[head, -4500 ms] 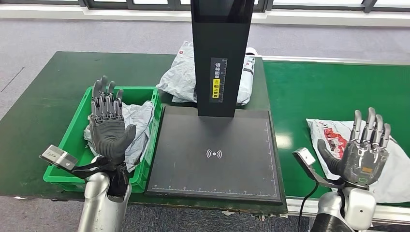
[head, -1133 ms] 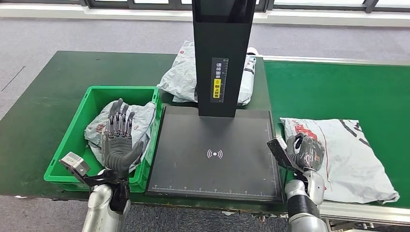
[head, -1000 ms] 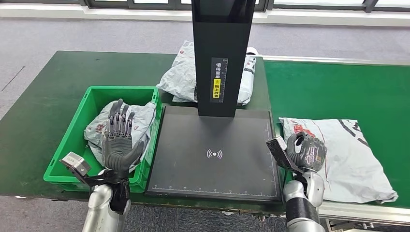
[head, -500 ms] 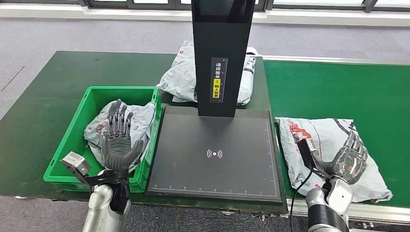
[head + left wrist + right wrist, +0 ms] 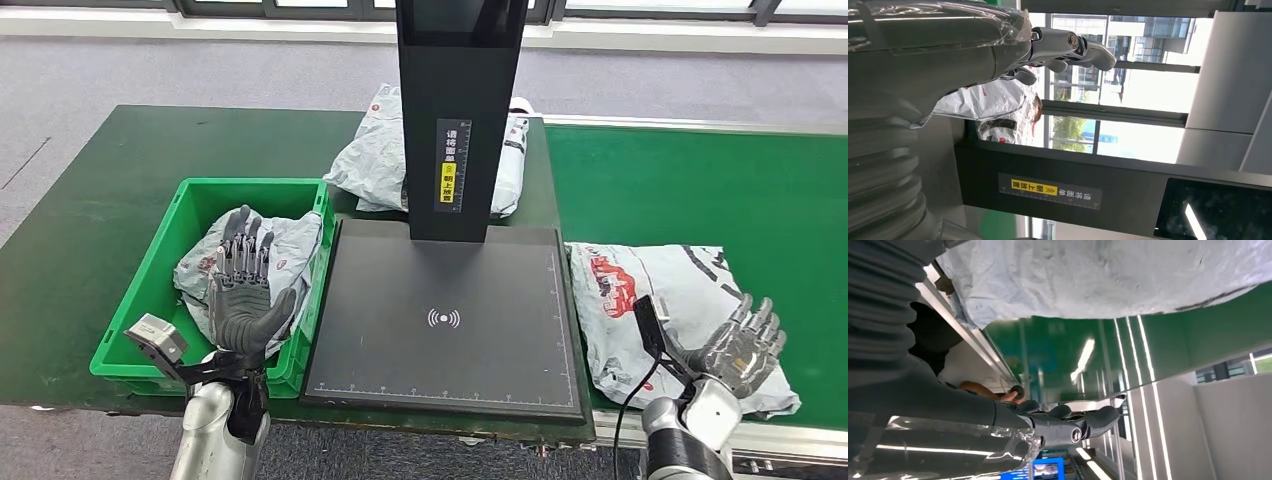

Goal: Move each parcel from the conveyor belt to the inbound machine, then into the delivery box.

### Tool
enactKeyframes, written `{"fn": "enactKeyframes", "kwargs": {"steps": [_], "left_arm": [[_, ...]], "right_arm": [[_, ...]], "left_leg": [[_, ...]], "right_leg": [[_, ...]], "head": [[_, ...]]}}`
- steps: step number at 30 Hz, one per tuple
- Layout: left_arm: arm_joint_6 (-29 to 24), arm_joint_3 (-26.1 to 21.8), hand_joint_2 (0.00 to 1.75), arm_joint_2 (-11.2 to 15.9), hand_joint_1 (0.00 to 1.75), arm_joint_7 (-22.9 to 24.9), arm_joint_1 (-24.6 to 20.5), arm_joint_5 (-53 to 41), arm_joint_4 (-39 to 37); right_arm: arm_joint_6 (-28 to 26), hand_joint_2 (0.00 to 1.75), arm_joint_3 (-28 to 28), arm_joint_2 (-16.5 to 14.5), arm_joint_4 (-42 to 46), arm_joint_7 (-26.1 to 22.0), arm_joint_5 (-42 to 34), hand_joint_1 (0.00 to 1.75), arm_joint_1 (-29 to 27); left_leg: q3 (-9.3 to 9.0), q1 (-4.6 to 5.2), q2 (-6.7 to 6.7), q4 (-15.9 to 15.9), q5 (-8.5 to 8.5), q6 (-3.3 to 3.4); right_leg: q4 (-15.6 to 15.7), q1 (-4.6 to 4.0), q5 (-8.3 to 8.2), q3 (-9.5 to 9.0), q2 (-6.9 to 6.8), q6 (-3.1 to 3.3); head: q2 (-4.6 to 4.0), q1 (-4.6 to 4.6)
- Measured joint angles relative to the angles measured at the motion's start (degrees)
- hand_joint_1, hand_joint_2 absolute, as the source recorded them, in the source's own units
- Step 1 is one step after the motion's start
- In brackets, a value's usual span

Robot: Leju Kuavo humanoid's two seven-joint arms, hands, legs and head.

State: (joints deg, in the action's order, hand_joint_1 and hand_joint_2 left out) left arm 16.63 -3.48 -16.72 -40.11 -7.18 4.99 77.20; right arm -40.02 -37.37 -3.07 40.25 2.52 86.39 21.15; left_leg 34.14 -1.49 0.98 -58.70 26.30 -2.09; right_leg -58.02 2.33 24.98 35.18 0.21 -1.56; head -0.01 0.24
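Silver arms, grey ribbed wrist covers, dark fingers (image 5: 243,245).

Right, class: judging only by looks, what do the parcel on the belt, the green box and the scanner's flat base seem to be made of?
The parcel on the belt looks like thin grey plastic film, a mailer bag: it is creased, crumpled and slightly shiny. The green box appears to be rigid moulded plastic, with a thick rim and even colour. The scanner's flat base is matt black with printed white marks; whether metal or plastic is unclear.
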Motion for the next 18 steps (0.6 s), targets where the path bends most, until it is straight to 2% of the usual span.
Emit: {"fn": "enactKeyframes", "kwargs": {"steps": [9,14,18], "left_arm": [[0.0,0.0,1.75,0.0,0.00,0.0,0.0,-0.8,0.1],[0.6,-0.1,1.75,0.0,0.00,0.0,0.0,-1.5,0.0],[0.9,-0.1,1.75,0.0,0.00,0.0,0.0,-1.6,-0.2]], "right_arm": [[1.1,1.75,-0.4,1.9,-9.4,-0.5,-2.1,0.00,2.8],[6.3,1.75,-0.6,2.9,-13.5,2.1,-2.0,0.02,4.0],[9.9,1.75,-1.2,3.4,-15.8,2.8,-2.2,1.75,4.6]], "left_leg": [[0.00,-0.01,-0.01,0.0,-0.01,0.00],[0.00,0.00,-0.01,0.0,-0.01,0.00],[0.00,0.00,-0.01,0.0,0.00,0.00]], "right_leg": [[0.0,-0.01,0.00,0.00,-0.01,0.00],[0.0,0.00,0.00,0.00,-0.01,0.00],[0.0,0.00,0.00,0.01,-0.01,0.00]], "head": [[0.01,0.00],[0.01,0.00],[0.01,0.00]]}}
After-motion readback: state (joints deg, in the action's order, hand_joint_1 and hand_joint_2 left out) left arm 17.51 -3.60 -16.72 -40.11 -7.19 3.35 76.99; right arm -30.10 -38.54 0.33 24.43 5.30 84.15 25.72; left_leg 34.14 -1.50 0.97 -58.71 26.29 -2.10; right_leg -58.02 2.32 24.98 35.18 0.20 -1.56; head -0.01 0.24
